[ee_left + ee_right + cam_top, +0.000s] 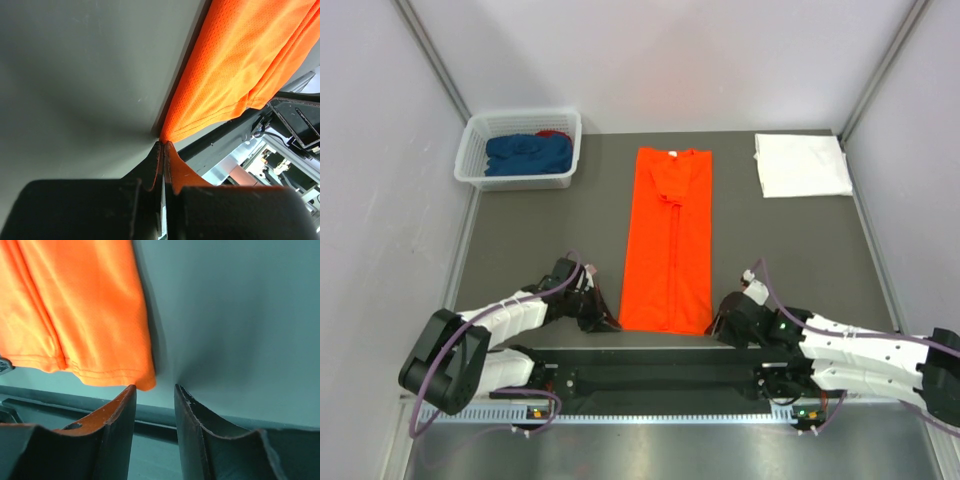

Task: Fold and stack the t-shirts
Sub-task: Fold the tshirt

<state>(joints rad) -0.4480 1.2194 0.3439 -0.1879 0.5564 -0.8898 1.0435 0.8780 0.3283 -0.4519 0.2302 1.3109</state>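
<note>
- Far left, the white basket (pixel 480 165) hides most of its load. The dark blue t-shirt (pixel 528 153) is bunched on top, and only a sliver of the red t-shirt (pixel 554 131) peeks out behind it.
- In the top view the left jaws show at the near-left corner of the orange t-shirt. The left wrist view shows them clenched on the near-left hem corner of the orange t-shirt (pixel 240 65).
- That orange t-shirt lies folded into a long strip in the middle of the table (pixel 540 240), collar at the far end.
- Right jaws: the top view is no help. The right wrist view shows them released, with the near-right corner between their tips. Can't tell if a tip touches the cloth.
- Far right, the white t-shirt (pixel 802 165) sits folded flat.
</note>
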